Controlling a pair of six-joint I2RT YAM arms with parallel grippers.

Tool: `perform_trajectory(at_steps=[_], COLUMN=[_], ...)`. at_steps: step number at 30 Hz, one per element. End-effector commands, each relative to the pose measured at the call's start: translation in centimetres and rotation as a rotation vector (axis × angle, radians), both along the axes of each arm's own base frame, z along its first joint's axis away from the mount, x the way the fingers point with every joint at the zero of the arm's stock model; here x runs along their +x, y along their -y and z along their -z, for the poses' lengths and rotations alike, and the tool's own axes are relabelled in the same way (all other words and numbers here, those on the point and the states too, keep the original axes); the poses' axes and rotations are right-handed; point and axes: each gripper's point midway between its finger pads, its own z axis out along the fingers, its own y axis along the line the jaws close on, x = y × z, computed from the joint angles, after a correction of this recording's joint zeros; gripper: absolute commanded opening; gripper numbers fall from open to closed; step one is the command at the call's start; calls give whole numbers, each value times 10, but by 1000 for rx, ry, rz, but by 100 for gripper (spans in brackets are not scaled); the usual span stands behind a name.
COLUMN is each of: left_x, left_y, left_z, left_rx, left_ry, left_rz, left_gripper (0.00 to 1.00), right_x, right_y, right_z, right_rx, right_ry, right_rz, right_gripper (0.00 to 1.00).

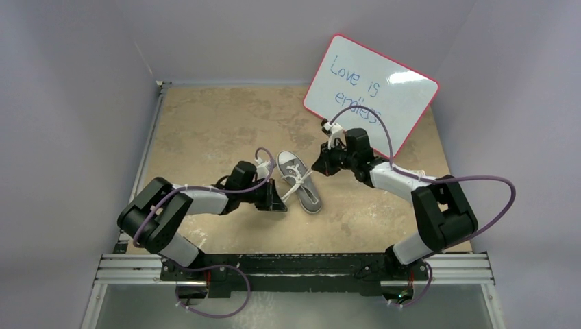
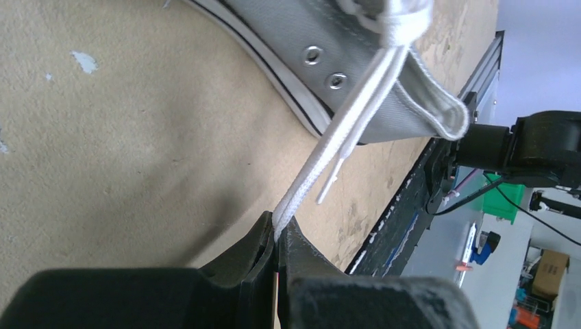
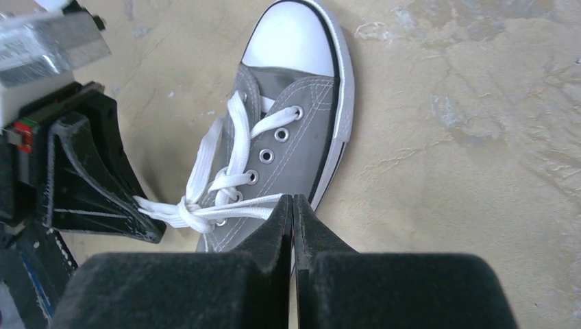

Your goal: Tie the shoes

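A small grey canvas sneaker (image 1: pixel 301 181) with a white toe cap lies on the table between my arms, toe pointing away. Its white laces are crossed into a knot (image 3: pixel 185 214) over the upper eyelets. My left gripper (image 1: pixel 277 200) sits at the shoe's left side, shut on a white lace (image 2: pixel 322 154) that runs taut from the shoe (image 2: pixel 370 62) into its fingertips (image 2: pixel 277 229). My right gripper (image 1: pixel 320 166) is at the shoe's right side, shut, with a lace strand (image 3: pixel 246 205) stretched from the knot into its tips (image 3: pixel 293 200). The left gripper's finger (image 3: pixel 96 178) shows in the right wrist view.
A white board with a red rim (image 1: pixel 370 89), with "Love is endless" handwritten on it, leans at the back right behind the right arm. The tan tabletop (image 1: pixel 205 130) is walled on three sides. A metal rail (image 1: pixel 294 267) runs along the near edge.
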Motion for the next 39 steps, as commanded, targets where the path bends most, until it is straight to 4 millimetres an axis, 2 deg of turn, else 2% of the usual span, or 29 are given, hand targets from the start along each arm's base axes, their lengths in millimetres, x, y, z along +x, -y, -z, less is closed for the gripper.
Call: perform_trajectory(at_steps=[1, 6, 11, 18, 21, 25, 29, 31, 35, 37, 39], left_x=[10, -2, -3, -26, -26, -10, 26, 48, 85, 92, 92], left_y=[7, -6, -8, -19, -19, -9, 7, 9, 9, 5, 4], left_z=[3, 24, 24, 40, 35, 19, 0, -3, -7, -3, 1], left_rx=[-9, 46, 50, 106, 103, 75, 88, 144, 183, 196, 191], left_ry=[-9, -71, -71, -114, -98, -28, 76, 121, 154, 146, 120], left_rz=[-59, -102, -115, -118, -117, -107, -90, -98, -111, -98, -77], left_gripper=[0, 0, 0, 0, 0, 0, 0, 0, 0, 0, 0], right_x=[28, 33, 38, 48, 51, 56, 46, 41, 32, 27, 18], right_y=[7, 13, 14, 15, 14, 5, 6, 14, 36, 43, 41], right_z=[-23, -20, -13, -6, -3, -12, -17, -18, -11, -18, -37], right_rx=[56, 52, 29, 18, 8, -1, -62, -114, -261, -305, -290], right_ry=[72, 73, 74, 77, 83, 96, 19, 22, 18, 82, 189], right_rz=[113, 125, 119, 115, 103, 21, -31, -47, -67, -87, -152], right_gripper=[0, 0, 0, 0, 0, 0, 0, 8, 36, 47, 59])
